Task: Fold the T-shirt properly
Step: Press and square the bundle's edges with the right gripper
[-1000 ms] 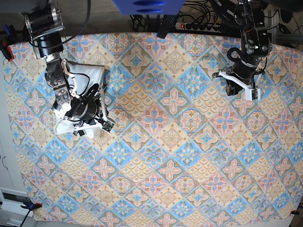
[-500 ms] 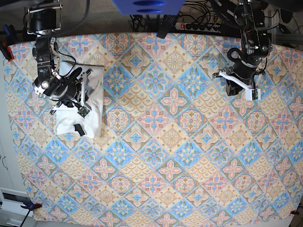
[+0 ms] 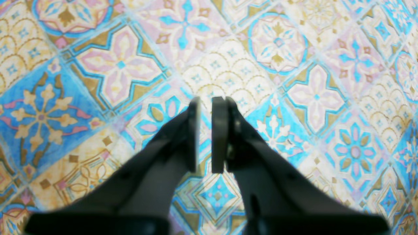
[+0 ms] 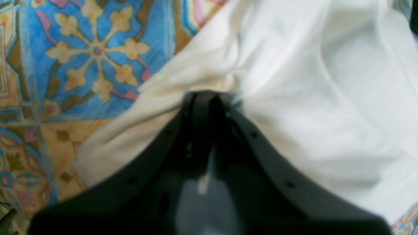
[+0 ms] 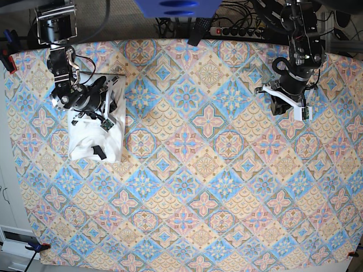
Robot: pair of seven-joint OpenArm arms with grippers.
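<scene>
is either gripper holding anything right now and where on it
The right gripper is shut against a bunched fold of the T-shirt; a firm hold cannot be told. The left gripper holds nothing.

Base camera: mounted overhead, facing straight down, far enough to take in nearly the whole patterned tablecloth (image 5: pixel 204 170) and both arms. Left wrist camera: sits behind its gripper (image 3: pixel 205 130), close above bare cloth. Right wrist camera: behind its gripper (image 4: pixel 204 98), very near the T-shirt (image 4: pixel 326 98), blurred. Each wrist patch also lies within the base view.
</scene>
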